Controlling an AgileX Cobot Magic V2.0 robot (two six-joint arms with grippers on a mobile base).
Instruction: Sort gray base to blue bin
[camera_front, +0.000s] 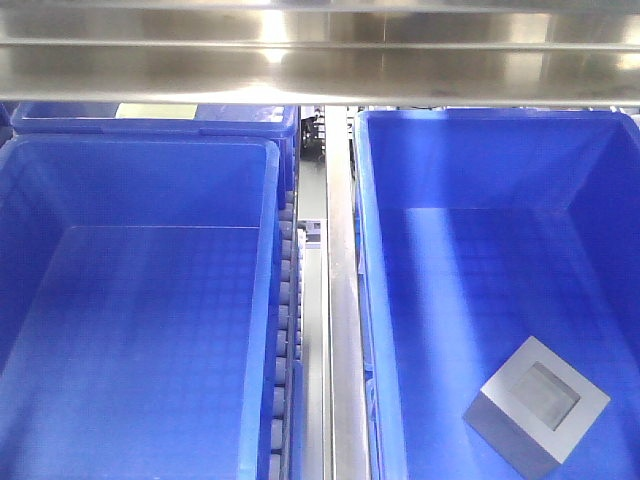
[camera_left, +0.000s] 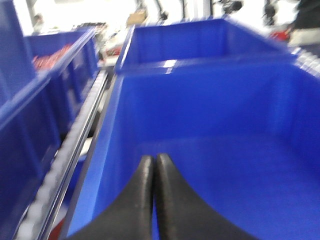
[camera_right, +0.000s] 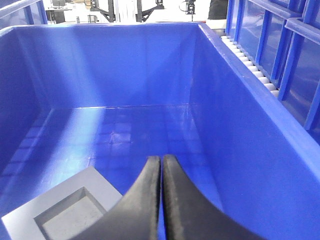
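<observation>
We count one matte gray cube block (camera_front: 536, 405), recess up, inside the right bright-blue plastic crate (camera_front: 375, 300); both tools (camera_left: 152, 172) (camera_right: 161, 172) pinched closed, holding nothing.

Gray base (camera_front: 537, 405) in near right part of blue bin (camera_front: 385, 300), recess up; second bin (camera_front: 268, 300) at left, roller track (camera_front: 287, 330) between, third bin (camera_front: 200, 125) behind second.
</observation>
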